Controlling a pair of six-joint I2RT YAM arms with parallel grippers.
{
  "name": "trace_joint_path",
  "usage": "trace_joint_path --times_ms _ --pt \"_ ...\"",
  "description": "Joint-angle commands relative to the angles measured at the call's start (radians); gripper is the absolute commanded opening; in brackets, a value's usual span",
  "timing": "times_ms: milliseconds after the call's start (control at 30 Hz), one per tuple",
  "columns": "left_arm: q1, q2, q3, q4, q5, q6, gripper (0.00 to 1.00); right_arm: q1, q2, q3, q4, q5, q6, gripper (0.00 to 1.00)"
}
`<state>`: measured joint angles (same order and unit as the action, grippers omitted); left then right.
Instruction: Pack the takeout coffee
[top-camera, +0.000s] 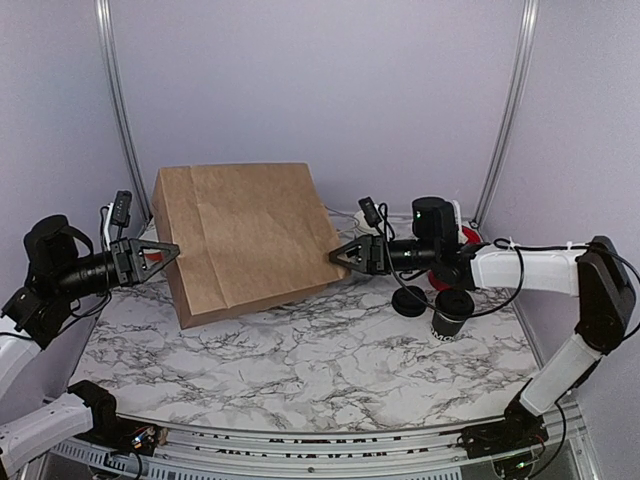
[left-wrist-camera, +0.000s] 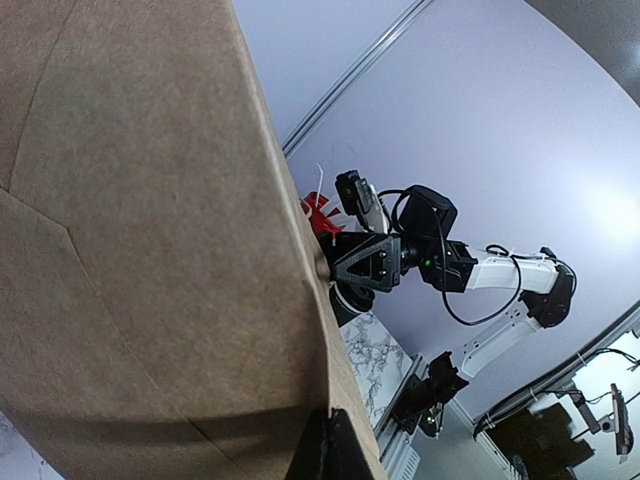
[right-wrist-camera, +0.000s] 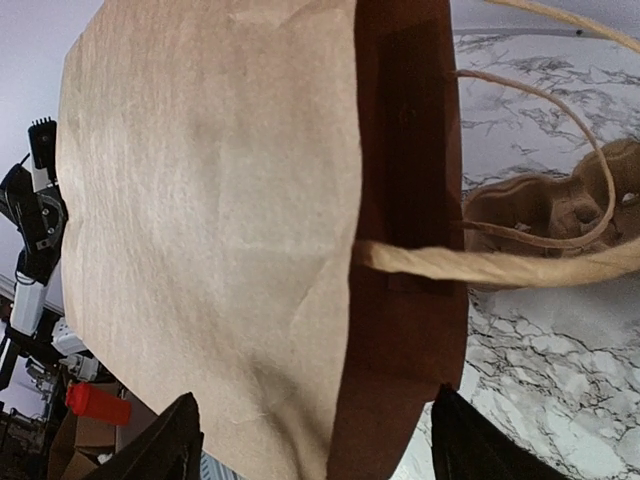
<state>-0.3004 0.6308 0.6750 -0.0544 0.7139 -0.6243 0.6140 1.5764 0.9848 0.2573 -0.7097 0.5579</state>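
A brown paper bag (top-camera: 245, 240) is held tilted above the marble table; it also shows in the left wrist view (left-wrist-camera: 150, 250). My left gripper (top-camera: 165, 250) is shut on the bag's left edge (left-wrist-camera: 328, 440). My right gripper (top-camera: 340, 255) is open at the bag's right side. In the right wrist view its fingers (right-wrist-camera: 170, 440) straddle the bag's open mouth (right-wrist-camera: 405, 200) without closing on it, and a twine handle (right-wrist-camera: 480, 265) crosses in front. The takeout coffee (top-camera: 451, 312), a small black lidded cup, stands on the table under my right arm, outside the bag.
A low pile of black lids (top-camera: 408, 303) lies left of the cup. A red holder (top-camera: 468, 238) stands behind my right arm. A brown pulp cup carrier (right-wrist-camera: 560, 200) lies on the table beyond the bag's mouth. Metal frame posts stand at the back corners.
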Motion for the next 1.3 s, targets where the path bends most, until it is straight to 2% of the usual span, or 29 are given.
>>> trace_joint_path --times_ms 0,167,200,233,300,367,400,467,500,667,767,967,1267 --pt "-0.004 0.009 -0.005 0.055 -0.002 0.004 0.0 0.015 -0.028 0.065 0.084 -0.031 0.057 0.6" --pt "-0.005 0.044 -0.021 0.051 -0.037 0.008 0.0 0.033 -0.09 0.151 -0.023 0.003 0.022 0.07" --pt "-0.003 0.051 -0.021 0.047 -0.048 0.012 0.07 0.038 -0.103 0.175 -0.065 0.025 0.0 0.0" --pt "-0.004 0.059 -0.022 0.039 -0.059 0.017 0.15 0.044 -0.116 0.201 -0.111 0.047 -0.021 0.0" --pt "-0.005 0.066 -0.022 0.011 -0.093 0.031 0.22 0.052 -0.143 0.246 -0.188 0.095 -0.065 0.0" --pt "-0.004 0.07 -0.019 -0.032 -0.138 0.048 0.48 0.061 -0.163 0.294 -0.258 0.142 -0.109 0.0" --pt "-0.004 0.071 -0.018 -0.056 -0.162 0.057 0.58 0.066 -0.168 0.325 -0.301 0.165 -0.136 0.0" --pt "-0.005 0.071 -0.011 -0.112 -0.24 0.073 0.74 0.087 -0.169 0.39 -0.398 0.213 -0.2 0.0" --pt "-0.004 0.069 -0.005 -0.148 -0.301 0.078 0.77 0.105 -0.163 0.427 -0.445 0.237 -0.232 0.0" --pt "-0.005 0.088 0.037 -0.308 -0.558 0.086 0.81 0.287 -0.08 0.691 -0.691 0.435 -0.409 0.0" --pt "-0.004 0.081 0.052 -0.338 -0.602 0.083 0.82 0.41 0.002 0.858 -0.825 0.561 -0.499 0.0" --pt "-0.004 0.071 0.114 -0.375 -0.621 0.082 0.82 0.579 0.22 1.106 -1.021 0.744 -0.587 0.0" --pt "-0.005 0.08 0.111 -0.405 -0.597 0.07 0.82 0.631 0.527 1.447 -1.139 0.828 -0.505 0.0"
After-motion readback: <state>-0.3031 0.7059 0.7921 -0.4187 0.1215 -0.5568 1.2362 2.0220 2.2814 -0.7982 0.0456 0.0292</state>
